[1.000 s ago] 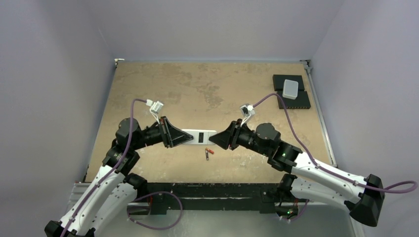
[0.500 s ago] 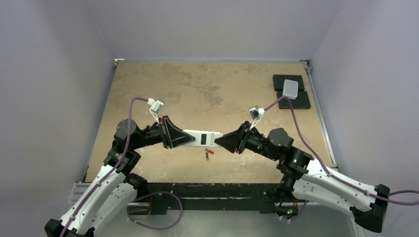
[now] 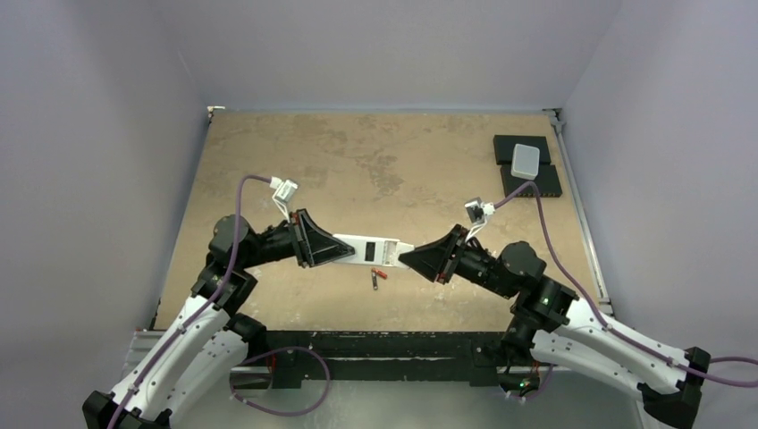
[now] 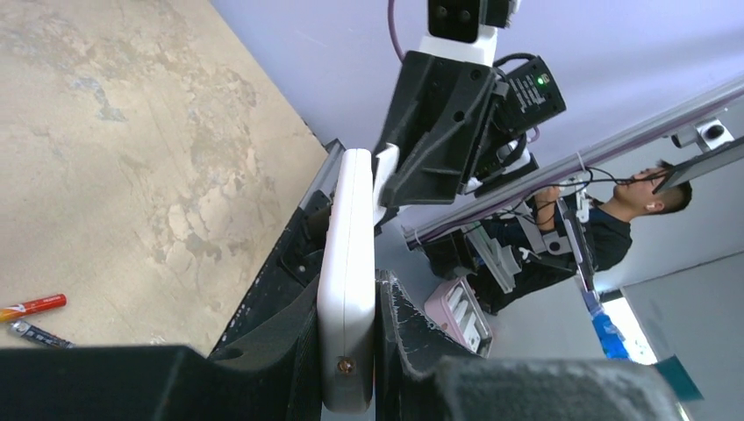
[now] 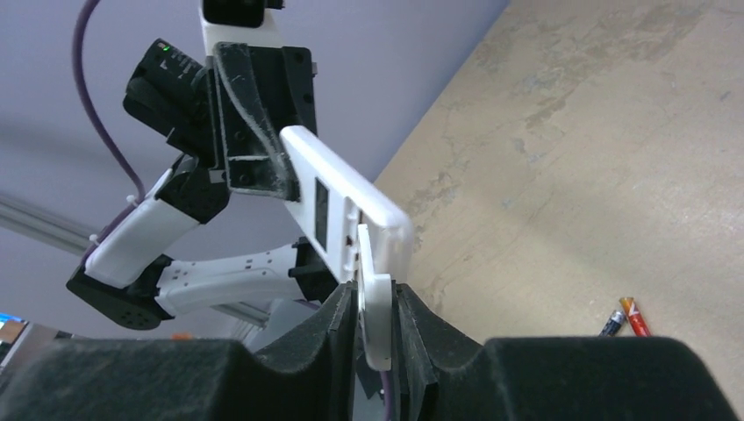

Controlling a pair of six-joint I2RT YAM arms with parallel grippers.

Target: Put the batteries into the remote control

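Note:
The remote control (image 3: 362,251) is a white slab held off the table, back side up, with a dark label. My left gripper (image 3: 332,251) is shut on its left end; in the left wrist view the remote (image 4: 348,254) stands edge-on between the pads. My right gripper (image 3: 409,258) is shut on the thin white battery cover (image 5: 377,303), which juts past the remote's (image 5: 338,197) right end. The two batteries (image 3: 376,275) lie on the table just below the remote. They also show in the left wrist view (image 4: 31,314) and in the right wrist view (image 5: 625,317).
A plain white box (image 3: 526,161) sits on black pads (image 3: 536,183) at the back right of the brown table. Purple walls close in the table on three sides. A black rail runs along the near edge between the arm bases.
My right gripper has drawn back to the right and the white cover has slid out from the remote's end with it. My left gripper holds the remote nearly still. The batteries have not moved.

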